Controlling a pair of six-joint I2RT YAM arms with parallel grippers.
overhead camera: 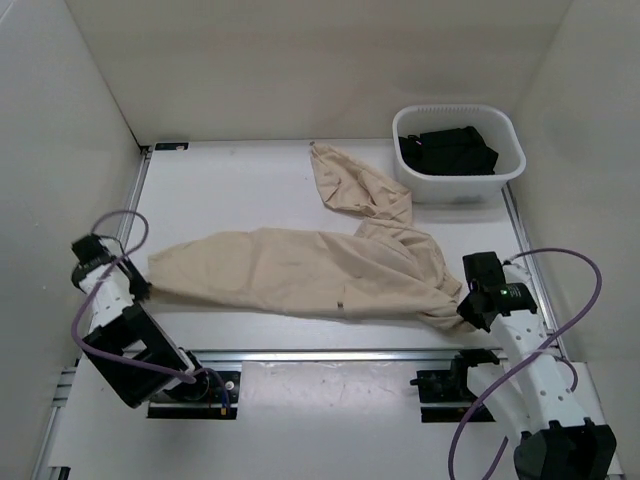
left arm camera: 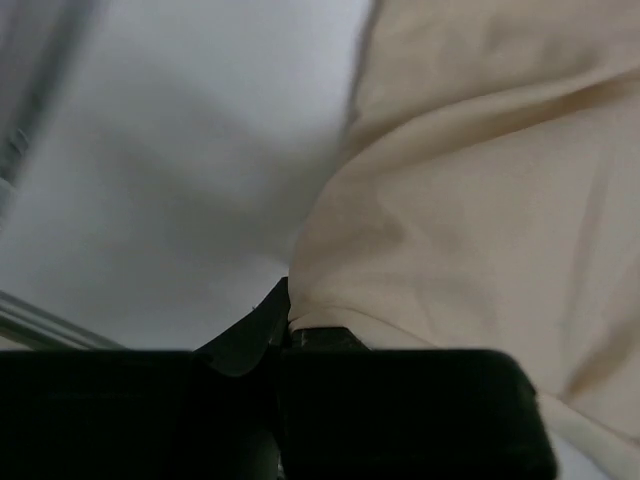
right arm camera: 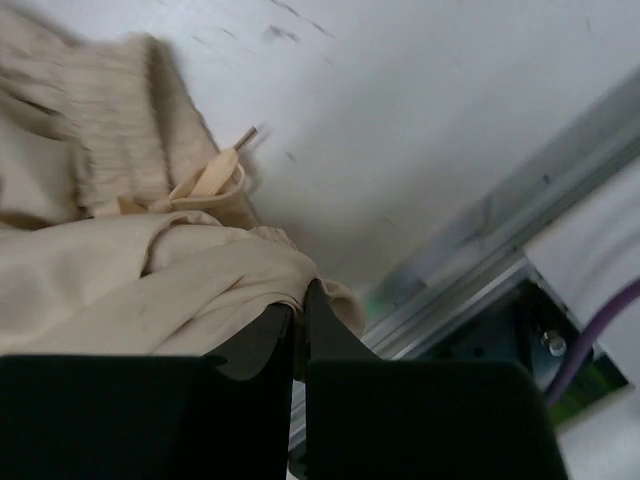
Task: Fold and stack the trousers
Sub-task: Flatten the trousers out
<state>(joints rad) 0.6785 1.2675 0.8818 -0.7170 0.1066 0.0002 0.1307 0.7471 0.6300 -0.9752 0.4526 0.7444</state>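
We find the trousers point(overhead camera: 300, 272) lying across the table point(overhead camera: 230, 190) (long axis left to right), held at both ends: left gripper point(overhead camera: 145, 289) pinches a leg end, right gripper point(overhead camera: 463, 308) pinches the waist end.

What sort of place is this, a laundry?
Probably a robotics lab test cell, not a laundry: left arm and right arm bolted to a white-walled table, beige trousers spread between them, a basket of dark clothes at the far right.
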